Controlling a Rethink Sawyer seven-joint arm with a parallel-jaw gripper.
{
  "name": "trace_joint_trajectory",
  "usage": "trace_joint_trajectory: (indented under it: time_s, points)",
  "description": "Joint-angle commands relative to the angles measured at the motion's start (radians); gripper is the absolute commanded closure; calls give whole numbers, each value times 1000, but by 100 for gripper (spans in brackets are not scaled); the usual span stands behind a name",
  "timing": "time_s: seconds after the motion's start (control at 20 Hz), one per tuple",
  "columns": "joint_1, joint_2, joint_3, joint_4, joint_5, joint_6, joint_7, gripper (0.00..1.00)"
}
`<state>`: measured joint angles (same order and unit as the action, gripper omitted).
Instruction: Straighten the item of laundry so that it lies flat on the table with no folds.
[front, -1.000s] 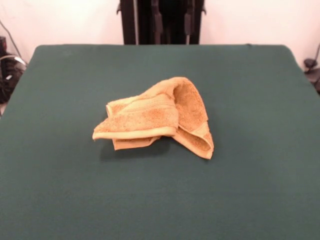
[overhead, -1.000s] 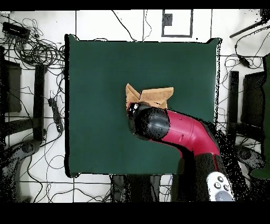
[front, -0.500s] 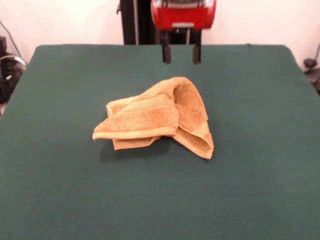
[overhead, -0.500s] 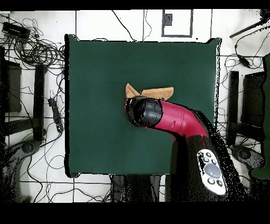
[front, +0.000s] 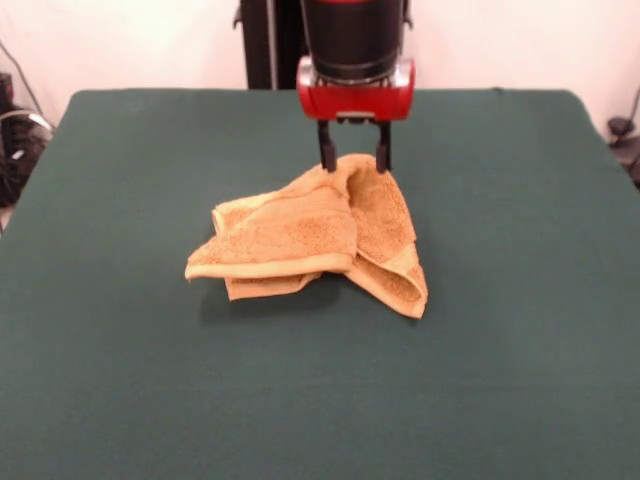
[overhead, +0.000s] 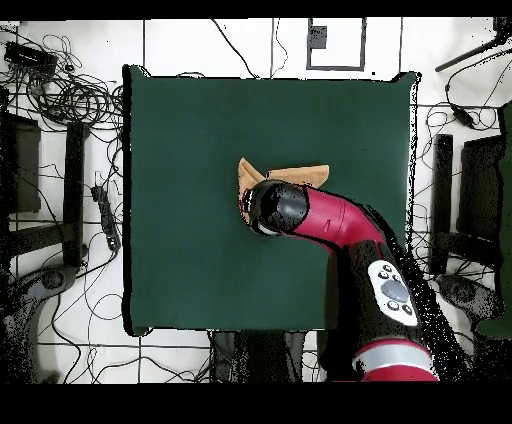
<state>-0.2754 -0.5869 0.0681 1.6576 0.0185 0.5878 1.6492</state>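
"Front view first: where's the towel (front: 318, 240) sitting?"

"Near the middle of the green table (front: 120, 380), bunched up. One flap is folded over to the left with its border band along the front edge, another hangs down to the right, and there's a raised peak at the back."

"And the gripper (front: 353, 160)?"

"Right over that peak, pointing straight down. The two dark fingers (front: 326, 152) stand apart with a gap between them, nothing held, their tips still several centimetres above the top ridge of the cloth."

"Does the overhead view help?"

"Not much. The arm's wrist covers most of the towel (overhead: 296, 176); only a corner and a strip poke out on the far side."

"What could go wrong?"

"I'd guess a pinch on that ridge takes two layers at once, so the whole bundle lifts as a lump instead of opening. Or the fingers close too high and catch only loose terry, and it slips out. Dragging it while doubled could also just shift the folds across the table."
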Motion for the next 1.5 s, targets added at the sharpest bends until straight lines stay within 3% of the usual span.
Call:
trace_joint_trajectory:
  time_s: [0.05, 0.25, 0.4, 0.9, 1.5]
  points:
    - [13, 95, 41, -79, 22, 5, 142, 0]
    - [23, 152, 32, -120, 24, 9, 154, 0]
    - [28, 182, 26, -109, 11, -56, 163, 0]
    - [7, 218, 27, -20, -23, -206, 159, 0]
    - [-1, 235, 27, 9, -24, -264, 157, 0]
